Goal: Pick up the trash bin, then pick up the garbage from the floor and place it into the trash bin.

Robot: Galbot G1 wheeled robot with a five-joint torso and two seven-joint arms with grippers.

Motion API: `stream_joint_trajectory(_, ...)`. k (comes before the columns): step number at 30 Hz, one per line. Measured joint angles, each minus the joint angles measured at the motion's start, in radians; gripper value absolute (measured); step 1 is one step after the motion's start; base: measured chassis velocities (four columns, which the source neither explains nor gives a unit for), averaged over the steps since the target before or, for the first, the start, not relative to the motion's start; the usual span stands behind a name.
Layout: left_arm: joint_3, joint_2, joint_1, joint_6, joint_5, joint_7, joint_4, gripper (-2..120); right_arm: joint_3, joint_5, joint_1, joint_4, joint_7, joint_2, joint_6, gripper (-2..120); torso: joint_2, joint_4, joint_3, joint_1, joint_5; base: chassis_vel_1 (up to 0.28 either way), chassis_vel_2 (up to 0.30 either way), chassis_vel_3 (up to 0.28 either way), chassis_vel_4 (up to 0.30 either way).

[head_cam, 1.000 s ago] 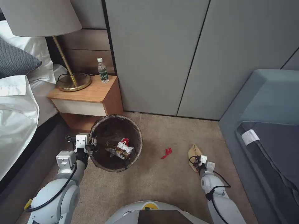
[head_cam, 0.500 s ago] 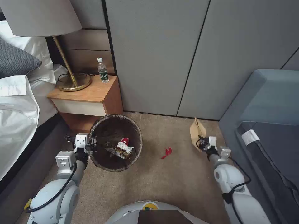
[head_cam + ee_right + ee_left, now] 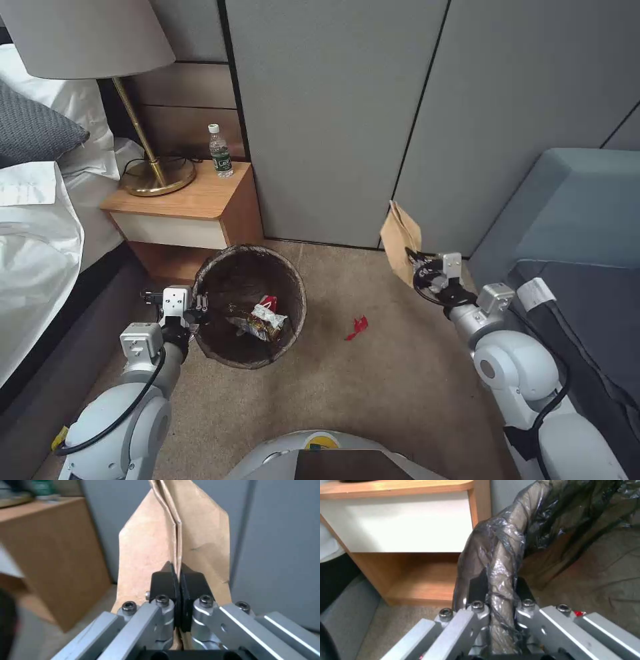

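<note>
A flattened brown paper bag (image 3: 401,241) hangs in the air in front of the grey wall panels (image 3: 347,120), pinched at its lower edge by the right hand (image 3: 415,261) — the right wrist view shows the two black pads (image 3: 165,583) pressed together on the bag's folded crease (image 3: 176,545). The bag stands nearly upright, well clear of the carpet (image 3: 360,387).

To the left, the trash bin (image 3: 250,305) sits in front of the bedside desk (image 3: 183,207), its dark brown liner folded over the rim. The left hand (image 3: 198,308) grips that rim at the side nearest the bed; in the left wrist view its fingers (image 3: 478,585) close on the bag-wrapped edge (image 3: 501,562), one inside the bin and one outside. Crumpled red-and-white packets (image 3: 263,319) already lie in the bin.

Between bin and raised paper bag, a small red scrap (image 3: 357,327) rests alone on the carpet — apart from both hands.

On the desk stand a brass-footed lamp (image 3: 143,163) and a clear water bottle (image 3: 219,151). White bedding (image 3: 33,240) borders the scene at left, a grey-blue sofa (image 3: 573,220) at right.
</note>
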Motion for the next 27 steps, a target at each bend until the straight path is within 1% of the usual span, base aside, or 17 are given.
stream_joint_trajectory(2,0.002,0.001,0.001,0.001,-0.001,0.0,0.0,3,-0.049,0.023,0.032,0.029,0.013,-0.049,-0.021,0,0.0,0.0,0.0,0.0,-0.0001,0.0,0.0,0.0,0.0)
stream_joint_trajectory(3,0.002,0.001,0.001,0.001,-0.001,0.0,0.0,3,-0.049,0.023,0.032,0.029,0.013,-0.049,-0.021,0,0.0,0.0,0.0,0.0,-0.0001,0.0,0.0,0.0,0.0)
stream_joint_trajectory(7,0.001,0.006,0.001,0.003,-0.002,0.0,-0.001,3,-0.134,0.044,0.092,0.051,0.022,-0.109,-0.039,0,0.0,-0.0002,0.0,0.0,-0.0001,0.0,0.0,0.0,0.0)
stream_joint_trajectory(8,0.001,0.006,0.001,0.003,-0.002,0.0,-0.001,3,-0.134,0.044,0.092,0.051,0.022,-0.109,-0.039,0,0.0,-0.0002,0.0,0.0,-0.0001,0.0,0.0,0.0,0.0)
stream_joint_trajectory(11,0.001,0.007,0.0,0.003,-0.002,0.0,-0.001,3,-0.221,0.053,0.164,0.054,0.027,-0.139,-0.046,0,0.0,0.0,0.0,0.0,0.0,0.0,0.0,0.0,0.0)
stream_joint_trajectory(13,0.001,0.008,-0.002,0.004,-0.002,0.0,-0.001,3,-0.282,0.063,0.217,0.055,0.042,-0.148,-0.056,0,0.0,0.0003,0.0,0.0,0.0,0.0,0.0,0.0,0.0)
stream_joint_trajectory(14,0.001,0.008,-0.002,0.004,-0.002,0.0,-0.001,3,-0.282,0.063,0.217,0.055,0.042,-0.148,-0.056,0,0.0,0.0003,0.0,0.0,0.0,0.0,0.0,0.0,0.0)
stream_joint_trajectory(17,0.001,0.007,-0.003,0.004,-0.001,-0.001,-0.001,3,-0.383,0.08,0.299,0.056,0.063,-0.156,-0.073,0,0.0,0.0,0.0,0.0,-0.0001,0.0,0.0,0.0,0.0)
stream_joint_trajectory(18,0.001,0.007,-0.003,0.004,-0.001,-0.001,-0.001,3,-0.383,0.08,0.299,0.056,0.063,-0.156,-0.073,0,0.0,0.0,0.0,0.0,-0.0001,0.0,0.0,0.0,0.0)
stream_joint_trajectory(21,0.004,0.006,-0.003,0.004,0.002,-0.001,0.001,3,-0.479,0.092,0.367,0.06,0.072,-0.163,-0.089,0,0.0,0.0,0.0,0.0,-0.0002,0.0,0.0,0.0,0.0)
stream_joint_trajectory(22,0.004,0.006,-0.003,0.004,0.002,-0.001,0.001,3,-0.479,0.092,0.367,0.06,0.072,-0.163,-0.089,0,0.0,0.0,0.0,0.0,-0.0002,0.0,0.0,0.0,0.0)
stream_joint_trajectory(26,0.01,0.004,-0.004,0.005,0.006,-0.001,0.003,3,-0.568,0.12,0.439,0.065,0.076,-0.171,-0.109,0,0.0,0.0,0.0,0.0,-0.0001,0.0,0.0,0.0,0.0)
stream_joint_trajectory(27,0.01,0.004,-0.004,0.005,0.006,-0.001,0.003,3,-0.568,0.12,0.439,0.065,0.076,-0.171,-0.109,0,0.0,0.0,0.0,0.0,-0.0001,0.0,0.0,0.0,0.0)
